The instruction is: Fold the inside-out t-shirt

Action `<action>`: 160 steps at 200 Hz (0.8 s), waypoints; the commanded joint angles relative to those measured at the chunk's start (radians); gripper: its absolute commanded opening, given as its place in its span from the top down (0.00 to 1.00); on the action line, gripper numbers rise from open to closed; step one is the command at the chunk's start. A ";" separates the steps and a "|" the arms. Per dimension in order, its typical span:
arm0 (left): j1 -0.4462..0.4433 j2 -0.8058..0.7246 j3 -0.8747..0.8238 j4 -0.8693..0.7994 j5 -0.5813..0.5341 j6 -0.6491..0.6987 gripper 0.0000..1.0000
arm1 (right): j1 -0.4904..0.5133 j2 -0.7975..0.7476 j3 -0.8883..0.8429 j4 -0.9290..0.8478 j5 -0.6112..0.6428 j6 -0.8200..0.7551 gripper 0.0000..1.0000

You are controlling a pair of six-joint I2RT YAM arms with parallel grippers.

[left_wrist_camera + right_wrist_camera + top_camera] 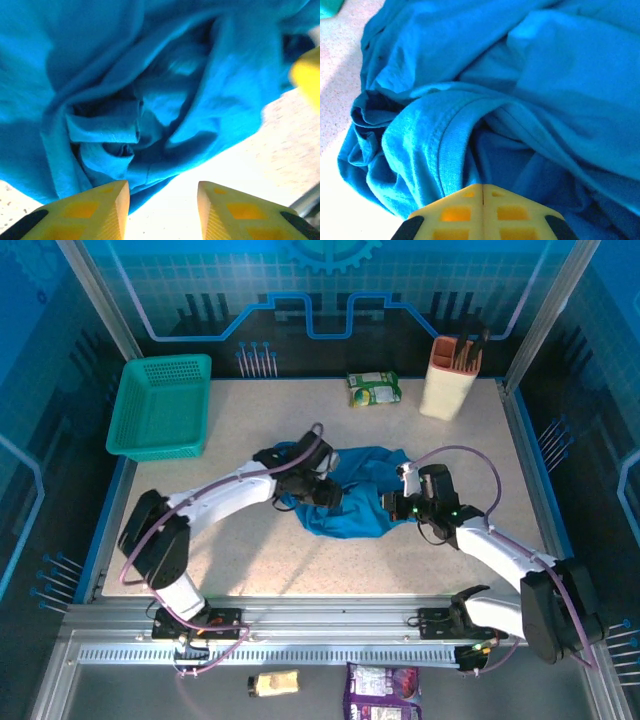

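**L claw apart, R claw shut, both at the crumpled tee mid-table**

In the left wrist view the left gripper [162, 189] is being held with its yellow fingers [107, 207] apart; nothing is being gripped between them, and only bright tabletop is being seen in the gap. The inside-out t-shirt [150, 75] is being bunched just beyond the tips, its edge drooping next to the finger on the left of that view. In the right wrist view the right gripper [482, 189] is being kept shut, pads meeting. A stitched hem of the t-shirt [545, 75] is being run right down to the tips; whether cloth is being pinched can't be told.

From the top cam, the left gripper [318, 485] and right gripper [400, 502] are being pressed in from opposite sides of the t-shirt [350, 518], which is lying in a heap approx. at the table's centre.

The speckled beige table [300, 410] is being ringed by blue-lit panels. A teal mesh basket [160, 405] is being kept at the far left corner, a green packet [373, 388] and a beige holder [450, 375] at the far edge. An aluminium rail [330, 625] is being used for the arm bases; two packets [382, 692] are lying below it.

The shirt's sleeves and neck aren't being made out in the folds; both claw tips are being hidden by wrists and cloth from above.
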 commanded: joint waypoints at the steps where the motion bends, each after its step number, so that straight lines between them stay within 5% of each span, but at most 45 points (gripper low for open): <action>1: -0.021 0.087 0.041 -0.107 -0.162 0.006 0.59 | -0.011 -0.017 0.030 -0.078 0.007 0.020 1.00; 50: -0.031 0.169 0.090 -0.078 -0.237 0.004 0.49 | -0.011 -0.018 0.060 -0.105 -0.007 0.007 1.00; 100: 0.030 0.094 0.116 -0.069 -0.270 0.042 0.94 | -0.041 -0.098 0.135 -0.222 0.047 -0.050 1.00; 160: 0.449 -0.331 0.009 0.217 0.168 -0.149 1.00 | -0.255 -0.156 0.485 -0.434 -0.058 -0.153 1.00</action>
